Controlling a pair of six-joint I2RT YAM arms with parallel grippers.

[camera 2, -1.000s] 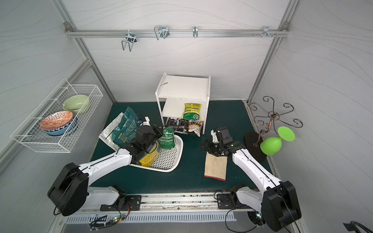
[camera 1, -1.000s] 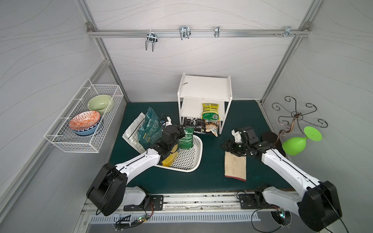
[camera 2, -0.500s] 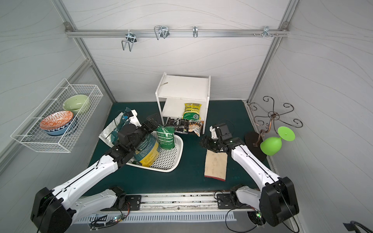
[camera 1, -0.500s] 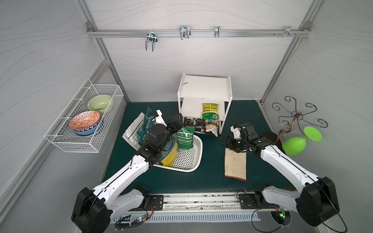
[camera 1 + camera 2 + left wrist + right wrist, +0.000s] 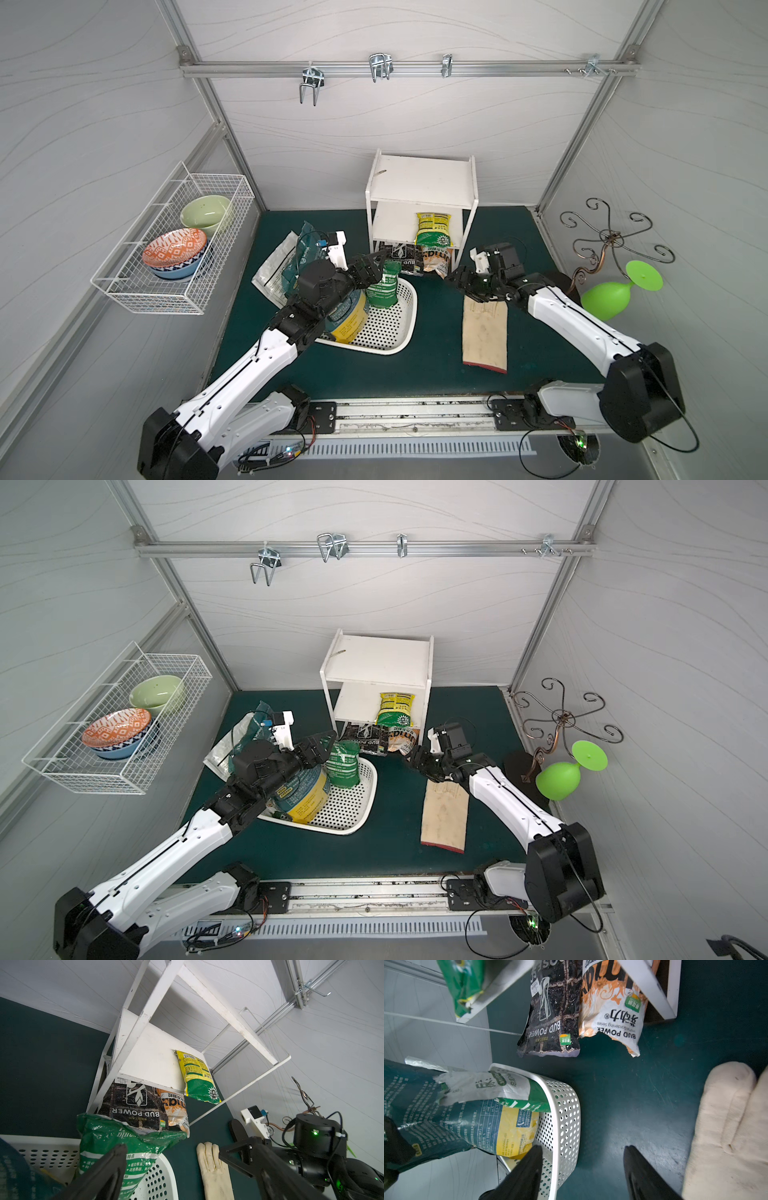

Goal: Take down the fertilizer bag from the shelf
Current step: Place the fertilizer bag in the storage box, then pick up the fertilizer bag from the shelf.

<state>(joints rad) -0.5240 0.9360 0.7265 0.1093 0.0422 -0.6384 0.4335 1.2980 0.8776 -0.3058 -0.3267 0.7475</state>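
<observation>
The white two-tier shelf stands at the table's back edge. On its middle board, overhanging the front edge, lies the yellow-green fertilizer bag: soft, light, slippery; pinch its overhanging end. Left gripper jaws wide, empty; right gripper jaws part-open, empty.

The shelf has matt white boards on thin painted metal legs. The fertilizer bag is glossy crinkled plastic film. The basket is perforated smooth white plastic. The glove is coarse woven cloth. The worktop is matt dark green.
</observation>
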